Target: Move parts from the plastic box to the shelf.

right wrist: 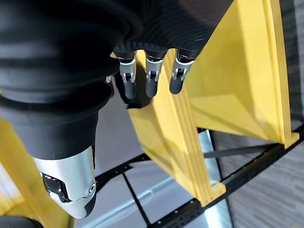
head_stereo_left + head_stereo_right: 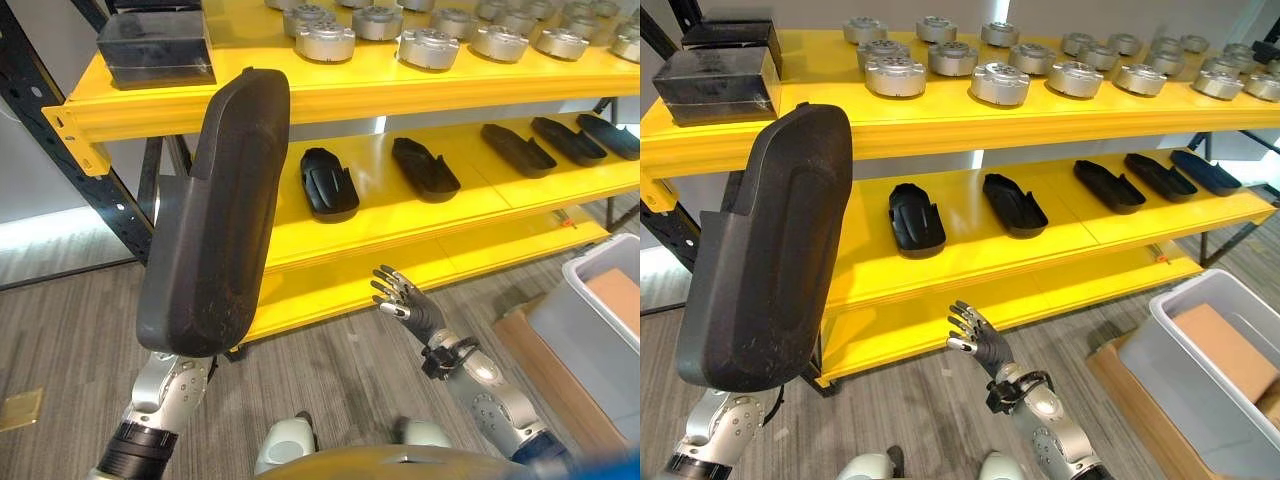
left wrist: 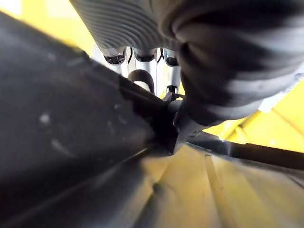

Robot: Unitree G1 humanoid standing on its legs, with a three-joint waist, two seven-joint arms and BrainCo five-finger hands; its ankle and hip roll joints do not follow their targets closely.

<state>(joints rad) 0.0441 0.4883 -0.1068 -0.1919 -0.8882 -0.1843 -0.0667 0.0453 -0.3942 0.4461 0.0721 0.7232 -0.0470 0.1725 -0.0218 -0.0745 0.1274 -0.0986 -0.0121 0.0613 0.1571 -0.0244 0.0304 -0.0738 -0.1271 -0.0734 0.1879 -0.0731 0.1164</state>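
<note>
- No readable writing or label shows on any of the things.
- The left hand (image 3: 142, 61) holds a long dark grey moulded plastic part (image 2: 765, 260) upright in front of the left end of the yellow metal shelf (image 2: 970, 125). In the left wrist view its fingers (image 3: 142, 57) lie against the part, and I cannot tell how far they curl round it.
- The right hand (image 2: 978, 340) hangs free in front of the lower shelf edge, fingers spread apart and nearly straight, holding nothing.
- On the middle level lie five black elongated plastic parts: one (image 2: 915, 218) furthest left, a second (image 2: 1015, 205), a third (image 2: 1110, 186), a fourth (image 2: 1160, 175) and a fifth (image 2: 1205, 170), in a row, the three on the right close together.
- The top level carries more than a dozen round silver metal parts (image 2: 1000, 83) in rough rows; the exact count is cut off at the edge.
- Two dark rectangular boxes (image 2: 715, 75) sit at the top level's left end, one behind the other.
- A light grey plastic box (image 2: 1175, 330) stands on the floor to the right, with a brown cardboard piece (image 2: 1225, 350) inside.
</note>
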